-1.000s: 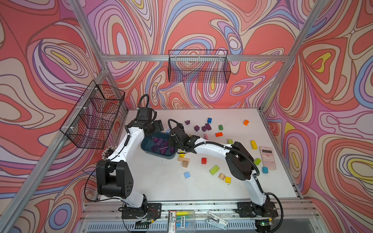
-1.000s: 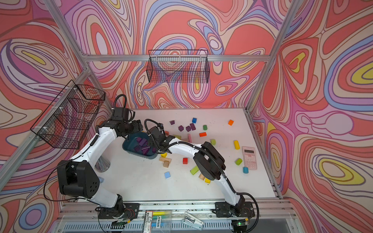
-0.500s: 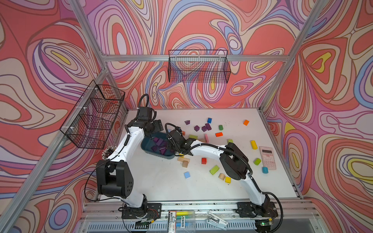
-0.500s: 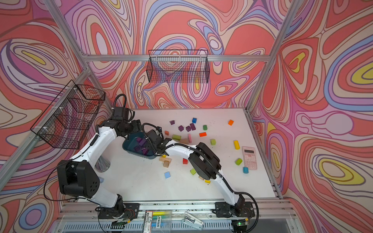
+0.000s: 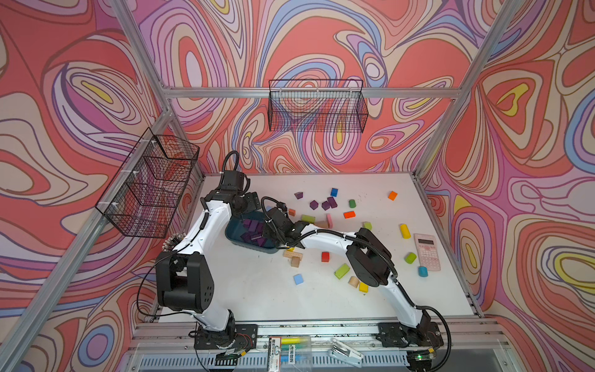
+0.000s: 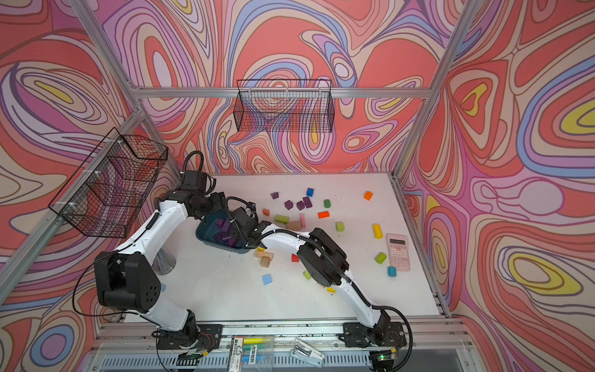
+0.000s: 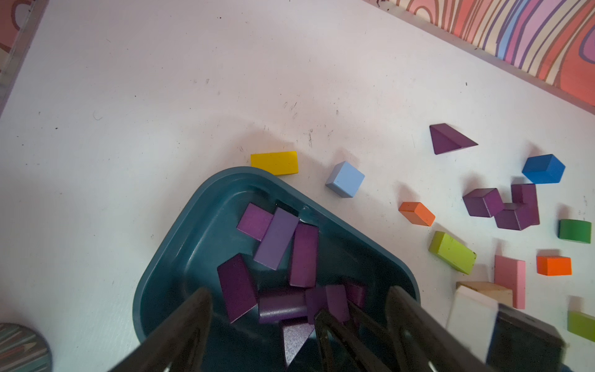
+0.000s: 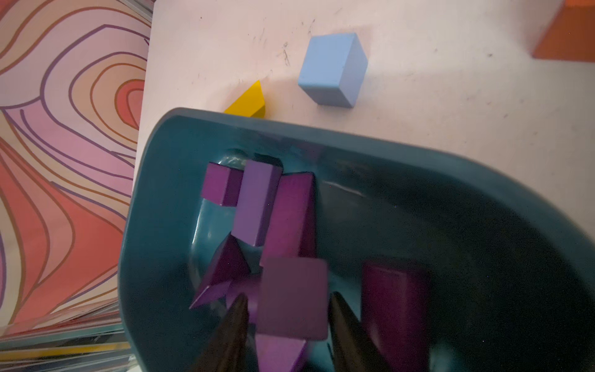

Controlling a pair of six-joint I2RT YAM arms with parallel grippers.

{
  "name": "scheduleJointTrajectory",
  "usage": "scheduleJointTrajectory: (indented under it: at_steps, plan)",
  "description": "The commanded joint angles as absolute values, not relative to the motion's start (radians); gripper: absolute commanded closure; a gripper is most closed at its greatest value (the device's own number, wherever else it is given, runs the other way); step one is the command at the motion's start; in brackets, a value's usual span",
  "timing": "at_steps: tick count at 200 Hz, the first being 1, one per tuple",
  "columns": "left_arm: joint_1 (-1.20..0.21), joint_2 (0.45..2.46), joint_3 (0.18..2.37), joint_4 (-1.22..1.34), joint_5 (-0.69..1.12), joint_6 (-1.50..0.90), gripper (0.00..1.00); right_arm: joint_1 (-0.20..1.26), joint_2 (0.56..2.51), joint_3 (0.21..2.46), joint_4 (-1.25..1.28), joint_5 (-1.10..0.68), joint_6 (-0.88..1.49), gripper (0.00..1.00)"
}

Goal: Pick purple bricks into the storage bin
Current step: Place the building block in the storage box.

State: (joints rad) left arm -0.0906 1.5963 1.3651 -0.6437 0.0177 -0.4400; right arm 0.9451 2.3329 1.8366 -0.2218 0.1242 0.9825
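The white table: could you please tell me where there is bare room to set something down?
The table is bare along its near edge, in front of the light blue block, and in the far right corner behind the lone orange block. It is crowded from the storage bin across to the calculator, with purple bricks behind.

White arms (image 5: 211, 225), black joints (image 5: 183, 283) (cabled)

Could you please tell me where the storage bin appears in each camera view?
Top view: storage bin, left of picture centre.
Top view: same spot.
Left wrist: beside the yellow block.
Right wrist: fills most of the frame.
Shared landmark: purple bricks piled inside.
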Motion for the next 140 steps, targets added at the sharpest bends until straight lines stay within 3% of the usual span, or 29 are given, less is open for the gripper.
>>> scheduleJointTrajectory:
  at_steps: [1, 140]
  plan:
    - [-0.086, 1.594, 1.379, -0.667, 0.017, -0.449, 0.12, 0.948, 2.279, 1.796, -0.237, 0.150, 0.982, 0.50]
    - [-0.101, 1.632, 1.377, -0.665, 0.063, -0.466, 0.12, 0.947, 2.022, 1.676, -0.350, 0.268, 0.766, 0.26]
